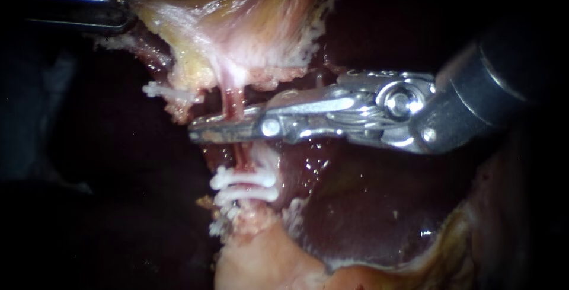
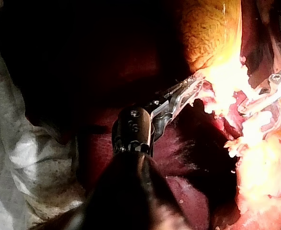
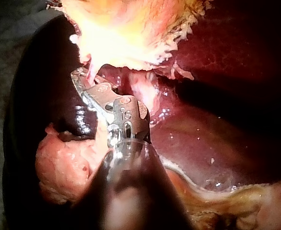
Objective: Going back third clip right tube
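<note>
In the endoscope view the light falls in a tight pool around the tip of the right instrument (image 1: 198, 131), whose metal throws hard white glints. The pale tissue (image 1: 237, 35) above the tip and the white clips (image 1: 246, 186) below it shine brightly. Farther out everything sinks into black, and the left instrument (image 1: 131, 14) is a dim shaft with one reflected streak. In the left wrist view, tissue ahead of that instrument's tip burns out to yellow-white glare. In the right wrist view, similar glare lies just beyond the right instrument's tip, and the wet liver (image 3: 217, 129) beside it carries small highlights.
</note>
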Tool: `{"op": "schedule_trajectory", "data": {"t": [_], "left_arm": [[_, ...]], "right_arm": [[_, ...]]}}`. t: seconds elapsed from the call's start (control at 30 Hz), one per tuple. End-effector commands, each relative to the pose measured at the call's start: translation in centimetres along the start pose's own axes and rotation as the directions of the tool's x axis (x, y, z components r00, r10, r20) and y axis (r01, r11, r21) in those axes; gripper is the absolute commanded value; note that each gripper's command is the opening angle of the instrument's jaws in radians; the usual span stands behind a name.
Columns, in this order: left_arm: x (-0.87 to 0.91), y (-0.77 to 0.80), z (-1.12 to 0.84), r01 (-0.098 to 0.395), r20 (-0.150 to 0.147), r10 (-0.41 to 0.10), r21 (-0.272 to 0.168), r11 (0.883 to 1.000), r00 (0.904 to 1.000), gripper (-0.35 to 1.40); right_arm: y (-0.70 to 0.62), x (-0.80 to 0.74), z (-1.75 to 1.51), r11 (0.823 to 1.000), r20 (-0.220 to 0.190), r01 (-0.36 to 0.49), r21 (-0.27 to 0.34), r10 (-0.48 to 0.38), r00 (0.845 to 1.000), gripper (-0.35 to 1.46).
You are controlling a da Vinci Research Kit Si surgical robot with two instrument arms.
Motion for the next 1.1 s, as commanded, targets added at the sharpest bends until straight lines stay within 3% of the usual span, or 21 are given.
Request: {"op": "schedule_trajectory", "data": {"t": [0.03, 0.13, 0.27, 0.33, 0.53, 0.67, 0.87, 1.1], "left_arm": [[0.00, 0.00, 0.00, 0.000, 0.000, 0.000, 0.001, 1.000, 1.0000, -0.35], [0.00, 0.01, 0.00, 0.000, 0.000, 0.000, 0.001, 1.000, 1.0000, -0.35], [0.00, 0.01, 0.00, 0.000, -0.001, 0.000, 0.001, 1.000, 1.0000, -0.35], [-0.01, 0.01, 0.01, 0.000, -0.001, 0.000, 0.002, 1.000, 1.0000, -0.35], [-0.01, 0.01, 0.01, -0.001, -0.001, 0.001, 0.002, 1.000, 1.0000, -0.35], [-0.01, 0.02, 0.01, -0.001, -0.001, 0.001, 0.002, 1.000, 1.0000, -0.35], [-0.02, 0.02, 0.01, -0.001, -0.001, 0.001, 0.002, 1.000, 1.0000, -0.35], [-0.02, 0.03, 0.01, 0.000, -0.001, 0.000, 0.003, 1.000, 1.0000, -0.35]], "right_arm": [[0.01, -0.01, 0.00, 1.000, 0.000, 0.000, 0.000, 0.000, 1.000, -0.35], [0.01, -0.01, 0.01, 1.000, 0.011, -0.001, 0.021, 0.000, 1.000, -0.35], [0.04, -0.02, 0.07, 0.999, -0.030, 0.001, 0.052, 0.001, 1.000, 0.31], [0.07, -0.04, 0.12, 0.999, -0.029, 0.002, 0.052, -0.001, 1.000, 0.41], [0.17, -0.18, 0.23, 0.998, -0.029, 0.031, 0.050, -0.030, 0.999, 0.45], [0.31, -0.26, 0.28, 0.993, -0.030, 0.108, 0.047, -0.107, 0.994, 0.46], [0.48, -0.29, 0.26, 0.974, -0.046, 0.226, -0.007, -0.226, 0.973, 0.48], [0.50, -0.33, 0.13, 0.946, -0.044, 0.323, -0.021, -0.324, 0.945, 0.49]]}}
